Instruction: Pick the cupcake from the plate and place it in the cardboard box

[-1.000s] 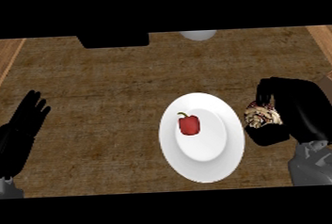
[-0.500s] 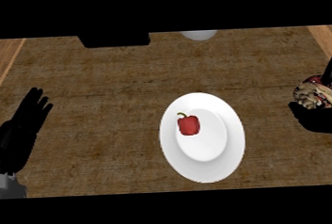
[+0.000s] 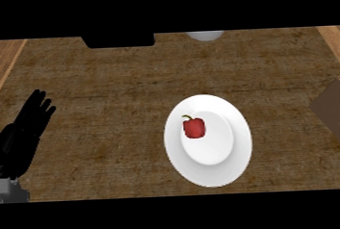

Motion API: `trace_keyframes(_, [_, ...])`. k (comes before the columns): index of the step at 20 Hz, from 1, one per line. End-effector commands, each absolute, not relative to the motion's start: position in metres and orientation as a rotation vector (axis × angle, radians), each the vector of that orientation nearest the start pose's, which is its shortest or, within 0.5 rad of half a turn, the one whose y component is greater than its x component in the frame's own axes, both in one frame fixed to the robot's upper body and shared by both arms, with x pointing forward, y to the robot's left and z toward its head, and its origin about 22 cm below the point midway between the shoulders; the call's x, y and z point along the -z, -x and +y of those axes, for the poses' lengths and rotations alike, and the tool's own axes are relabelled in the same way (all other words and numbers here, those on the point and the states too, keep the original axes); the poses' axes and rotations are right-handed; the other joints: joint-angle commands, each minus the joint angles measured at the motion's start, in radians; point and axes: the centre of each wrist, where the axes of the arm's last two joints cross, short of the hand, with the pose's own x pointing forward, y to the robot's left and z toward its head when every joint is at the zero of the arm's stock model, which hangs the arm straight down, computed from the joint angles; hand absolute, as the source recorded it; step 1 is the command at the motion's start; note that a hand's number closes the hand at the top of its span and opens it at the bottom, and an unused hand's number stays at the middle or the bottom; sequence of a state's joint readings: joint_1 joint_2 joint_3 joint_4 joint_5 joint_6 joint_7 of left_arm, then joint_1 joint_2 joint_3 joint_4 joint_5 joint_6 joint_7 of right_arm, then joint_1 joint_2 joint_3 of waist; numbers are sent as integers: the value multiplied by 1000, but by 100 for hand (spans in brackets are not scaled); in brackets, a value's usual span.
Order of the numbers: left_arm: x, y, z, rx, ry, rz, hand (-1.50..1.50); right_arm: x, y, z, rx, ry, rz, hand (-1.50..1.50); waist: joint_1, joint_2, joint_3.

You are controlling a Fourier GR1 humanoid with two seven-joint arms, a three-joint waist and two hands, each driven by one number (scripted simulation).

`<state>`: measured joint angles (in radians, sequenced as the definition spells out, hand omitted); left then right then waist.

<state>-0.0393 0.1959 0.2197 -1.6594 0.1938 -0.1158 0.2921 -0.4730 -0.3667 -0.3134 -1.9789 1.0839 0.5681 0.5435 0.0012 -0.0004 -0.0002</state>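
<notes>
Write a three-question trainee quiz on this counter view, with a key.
1. True or false: a cupcake sits on the round white plate.
2. Which black hand shows in the view? A) left B) right C) both
3. Fill in: the small red bell pepper lies on the plate's ____ half, as the view shows it.

Key: 1 false, only the pepper is there. 2 A, the open left hand rests at the left edge. 3 left. The brown cardboard box shows at the right edge.

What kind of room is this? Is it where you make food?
Probably a kitchen counter. A white plate sits on a brown top with a red pepper on it, and a cardboard box shows at the right edge. The robot's left hand rests open at the left.
</notes>
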Motion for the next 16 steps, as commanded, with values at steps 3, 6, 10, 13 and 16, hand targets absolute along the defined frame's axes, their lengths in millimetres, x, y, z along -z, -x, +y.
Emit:
trace_keyframes(3, [-48,-241,324,-21,-39,-1441,0,-222,-275,-341,-610,1463,-1204,150,3,1,0])
trace_keyframes(6, [-52,-261,315,-56,-59,-1454,0,-207,-288,-355,-618,1462,-1217,150,0,2,0])
trace_keyframes(10, [-54,-247,322,-46,-39,-1439,0,-174,-301,-380,-619,1422,-1208,150,5,2,1])
trace_keyframes(13, [-45,-239,298,-46,-37,-1439,0,-168,-302,-398,-613,1387,-1202,150,4,1,1])
trace_keyframes(16, [-44,-232,319,-52,-55,-1446,0,-139,-312,-409,-615,1306,-1153,150,9,2,1])
